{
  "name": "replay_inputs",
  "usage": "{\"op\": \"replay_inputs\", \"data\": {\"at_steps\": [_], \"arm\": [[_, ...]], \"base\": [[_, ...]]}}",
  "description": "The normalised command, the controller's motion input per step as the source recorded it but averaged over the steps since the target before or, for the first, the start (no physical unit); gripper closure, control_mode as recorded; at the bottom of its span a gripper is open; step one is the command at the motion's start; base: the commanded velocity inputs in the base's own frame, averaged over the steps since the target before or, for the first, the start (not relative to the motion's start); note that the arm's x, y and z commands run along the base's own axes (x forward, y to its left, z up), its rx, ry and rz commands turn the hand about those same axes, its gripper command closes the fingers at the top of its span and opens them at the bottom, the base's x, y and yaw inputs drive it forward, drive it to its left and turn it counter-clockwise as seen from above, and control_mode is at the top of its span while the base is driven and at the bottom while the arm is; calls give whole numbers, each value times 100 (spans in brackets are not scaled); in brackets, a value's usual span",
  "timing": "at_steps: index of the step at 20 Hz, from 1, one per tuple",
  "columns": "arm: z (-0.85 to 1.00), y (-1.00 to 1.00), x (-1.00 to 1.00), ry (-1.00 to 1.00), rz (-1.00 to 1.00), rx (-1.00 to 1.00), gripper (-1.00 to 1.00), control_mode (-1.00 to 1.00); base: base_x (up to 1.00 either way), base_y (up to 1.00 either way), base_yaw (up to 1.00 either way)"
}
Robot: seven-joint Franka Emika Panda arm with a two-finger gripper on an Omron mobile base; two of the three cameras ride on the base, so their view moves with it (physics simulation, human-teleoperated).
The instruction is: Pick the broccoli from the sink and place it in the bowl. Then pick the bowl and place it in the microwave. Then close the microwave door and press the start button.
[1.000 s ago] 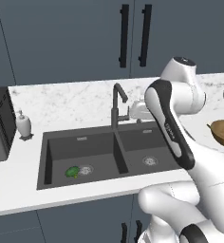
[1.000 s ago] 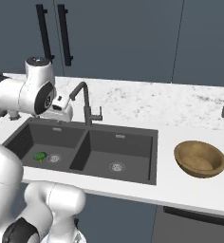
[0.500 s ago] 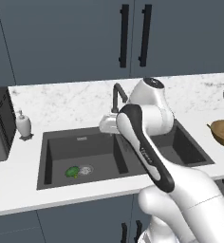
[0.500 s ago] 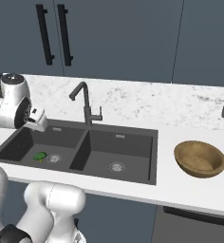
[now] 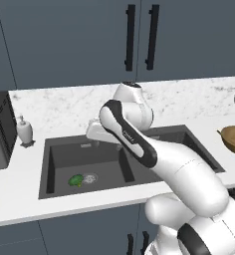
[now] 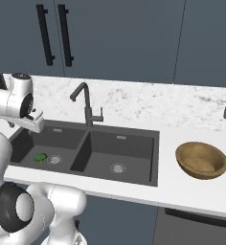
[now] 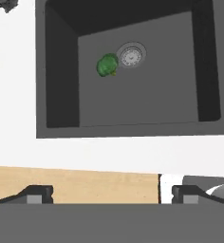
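Spread tool (image 7: 112,194) above the sink (image 7: 57,71); broccoli (image 7: 107,65) lies touching the drain (image 7: 131,54). Risk: an off-centre descent nudges the rounded floret aside before closure.

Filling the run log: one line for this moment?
stage: reaching | claw: open, empty | broccoli: in sink, beside drain | bowl: on counter, empty

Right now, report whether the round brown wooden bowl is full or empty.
Empty: the round brown wooden bowl shows only its bare inside, on the counter.
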Motion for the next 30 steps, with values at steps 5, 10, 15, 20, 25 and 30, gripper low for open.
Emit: {"op": "replay_inputs", "data": {"at_steps": [5, 10, 15, 20, 25, 30], "arm": [[-61, 29, 23, 13, 0, 0, -100, -100], [-65, 6, 3, -4, 0, 4, -100, -100], [-65, 0, 2, -4, 0, 12, -100, -100], [-52, 0, 13, 1, 0, 5, -100, -100], [-16, 33, 29, 14, -3, -3, -100, -100], [-7, 48, 30, 12, -7, -10, -100, -100]], "base": [[0, 0, 0], [0, 0, 0], [0, 0, 0], [0, 0, 0], [0, 0, 0], [0, 0, 0]]}}
